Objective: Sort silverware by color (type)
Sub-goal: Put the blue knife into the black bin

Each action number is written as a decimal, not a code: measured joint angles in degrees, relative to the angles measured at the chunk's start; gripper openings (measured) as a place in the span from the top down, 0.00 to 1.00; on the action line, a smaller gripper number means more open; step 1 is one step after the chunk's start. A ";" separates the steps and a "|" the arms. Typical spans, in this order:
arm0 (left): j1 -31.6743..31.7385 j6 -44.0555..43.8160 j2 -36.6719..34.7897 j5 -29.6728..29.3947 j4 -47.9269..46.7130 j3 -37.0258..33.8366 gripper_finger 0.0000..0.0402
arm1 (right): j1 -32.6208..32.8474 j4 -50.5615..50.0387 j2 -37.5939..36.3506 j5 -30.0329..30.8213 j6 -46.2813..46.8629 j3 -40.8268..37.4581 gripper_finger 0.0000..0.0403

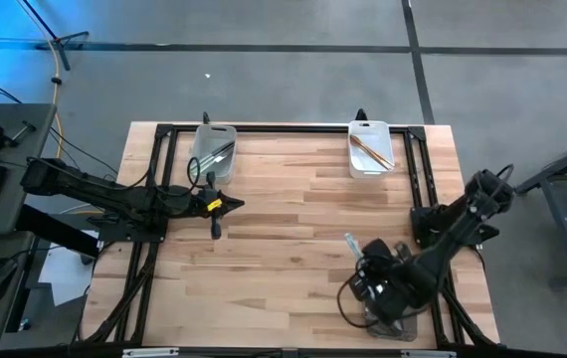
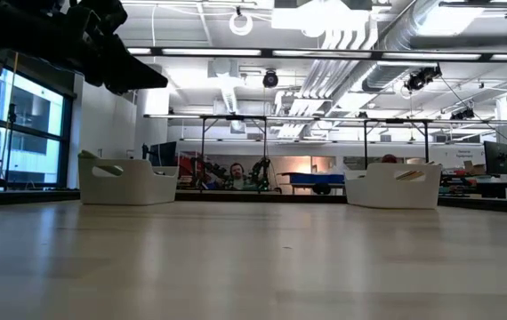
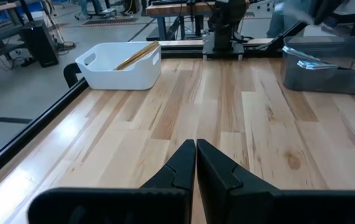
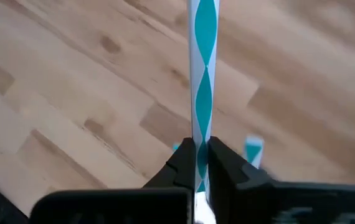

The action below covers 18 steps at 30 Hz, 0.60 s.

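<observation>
My right gripper point(image 1: 359, 257) hovers near the table's near right corner, shut on a slim teal-and-white striped piece of silverware point(image 4: 203, 74), which sticks out past the fingers toward the table's middle point(image 1: 349, 242). My left gripper point(image 1: 232, 205) waits shut and empty over the left side of the table, with its fingers point(image 3: 196, 155) closed together. At the far edge, a translucent grey bin point(image 1: 214, 152) holds silver pieces and a white bin point(image 1: 370, 149) holds gold-bronze pieces point(image 3: 137, 55). My right gripper point(image 4: 201, 163) pinches the striped piece between its two fingers at one end point(image 4: 202, 135). The piece runs across the fingers, at a steep angle to them. It is lifted clear of the wooden table, which shows well beneath it.
A clear bin point(image 1: 395, 320) sits under the right arm at the near right corner. A black frame point(image 1: 264, 128) runs along the table's edges. The middle of the wooden tabletop point(image 1: 293, 219) lies bare. In the low view both far bins point(image 2: 129, 182) point(image 2: 394, 186) stand at the table's far edge, with a person beyond.
</observation>
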 joint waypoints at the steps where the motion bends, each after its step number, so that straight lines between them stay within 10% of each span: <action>1: 0.00 -0.02 -0.02 0.00 -0.04 0.00 0.99 | 0.96 1.09 -0.03 -0.04 3.00 -1.80 0.99; 18: 0.00 1.40 0.00 0.00 -0.04 0.00 0.99 | 13.42 7.64 -0.01 -2.86 26.03 -14.77 0.99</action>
